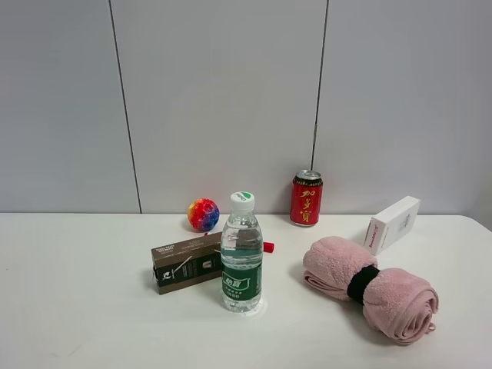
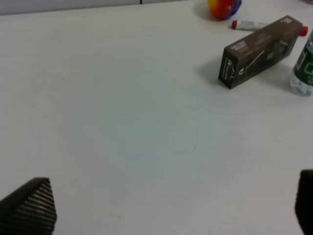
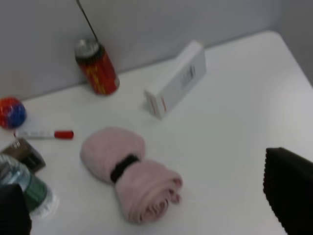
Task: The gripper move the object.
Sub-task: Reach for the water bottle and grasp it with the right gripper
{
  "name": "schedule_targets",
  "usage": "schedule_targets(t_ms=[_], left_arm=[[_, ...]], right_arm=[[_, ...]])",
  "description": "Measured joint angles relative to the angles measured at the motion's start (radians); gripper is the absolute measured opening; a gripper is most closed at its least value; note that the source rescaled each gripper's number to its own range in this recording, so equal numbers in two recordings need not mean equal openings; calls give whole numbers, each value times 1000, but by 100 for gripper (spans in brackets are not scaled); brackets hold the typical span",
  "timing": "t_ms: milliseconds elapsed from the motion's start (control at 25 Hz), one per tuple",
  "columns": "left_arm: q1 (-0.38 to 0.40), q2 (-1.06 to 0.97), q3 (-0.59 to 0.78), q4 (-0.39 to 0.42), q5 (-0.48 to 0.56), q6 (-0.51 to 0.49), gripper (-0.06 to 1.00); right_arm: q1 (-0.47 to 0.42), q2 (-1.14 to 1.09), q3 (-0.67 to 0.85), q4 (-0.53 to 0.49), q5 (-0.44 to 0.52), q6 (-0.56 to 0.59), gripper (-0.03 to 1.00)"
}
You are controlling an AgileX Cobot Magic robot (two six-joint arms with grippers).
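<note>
Robot's left gripper (image 2: 168,208) shows matte black fingers (image 2: 30,208), one covered in a fine woven-looking grid. The right gripper (image 3: 151,208) has the same black fingers (image 3: 291,188), faintly dotted and blurred at the edges.

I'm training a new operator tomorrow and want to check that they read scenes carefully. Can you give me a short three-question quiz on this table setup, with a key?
1. True or false: the water bottle lies on its side.
2. The pink towel roll is bound by: A) a black band; B) a red ribbon; C) nothing.
3. Fill in: the left claw is ___, with only bare table between its jaws.
Key: 1 false, it stands upright. 2 A. 3 open.
</note>
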Motion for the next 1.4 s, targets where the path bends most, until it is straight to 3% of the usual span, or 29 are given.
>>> schedule_targets(t_ms=[200,400,520,680,1080,1400], left_arm=[[0,0,0,0,0,0,100],[0,0,0,0,0,0,100],[0,0,0,0,0,0,100],[0,0,0,0,0,0,100],[0,0,0,0,0,0,100],[0,0,0,0,0,0,100]], right_arm=[[37,294,-157,46,-26,-154,100],[258,570,-170,7,-83,-243,100],[390,707,-170,-42,-180,-271,100],[494,857,-157,-69,-325,-333,100],[539,1059,24,-74,-671,-399,100],[572,1253,52,-74,-828,-412,100]])
